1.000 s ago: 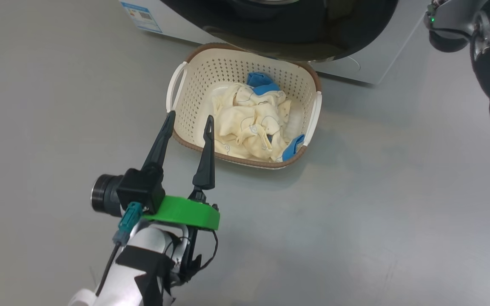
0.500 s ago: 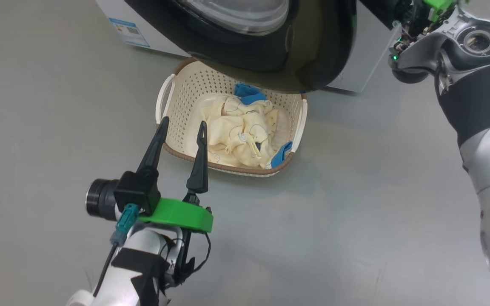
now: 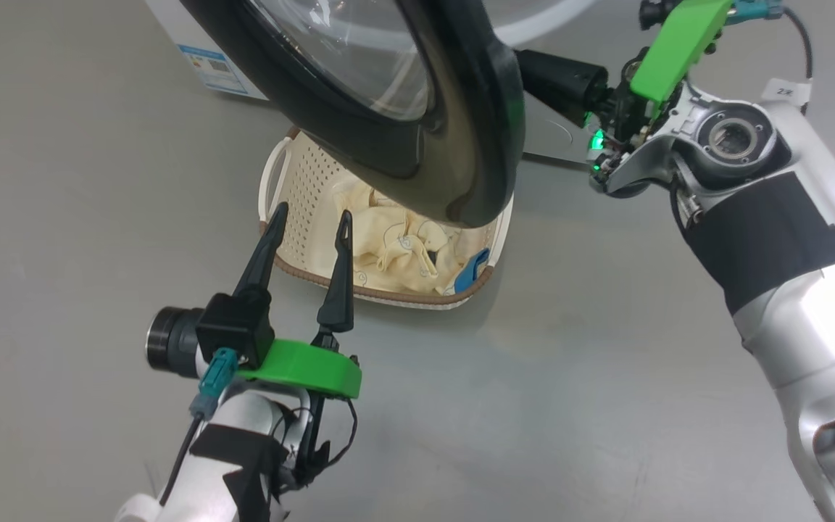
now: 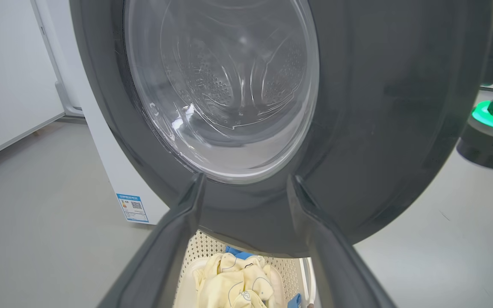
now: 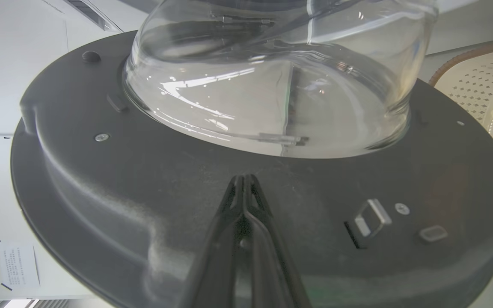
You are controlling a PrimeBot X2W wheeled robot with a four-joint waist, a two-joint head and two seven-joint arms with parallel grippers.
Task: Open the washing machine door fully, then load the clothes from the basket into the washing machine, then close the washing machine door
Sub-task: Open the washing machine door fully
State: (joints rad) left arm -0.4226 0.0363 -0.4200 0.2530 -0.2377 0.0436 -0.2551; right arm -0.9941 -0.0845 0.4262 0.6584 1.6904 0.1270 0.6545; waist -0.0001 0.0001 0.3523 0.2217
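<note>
Jaws spread wide, the left gripper [image 3: 312,212] hovers at the near rim of a cream perforated plastic basket [image 3: 381,293] of cream-yellow and blue clothes [image 3: 396,246]. Fingers pressed together, the right gripper [image 5: 244,182] points at the dark inner face of the glossy black, glass-bowled round washing machine door [image 3: 461,145]. It stands ajar from the big white front-loading washing machine [image 3: 200,51], overhanging the basket.
</note>
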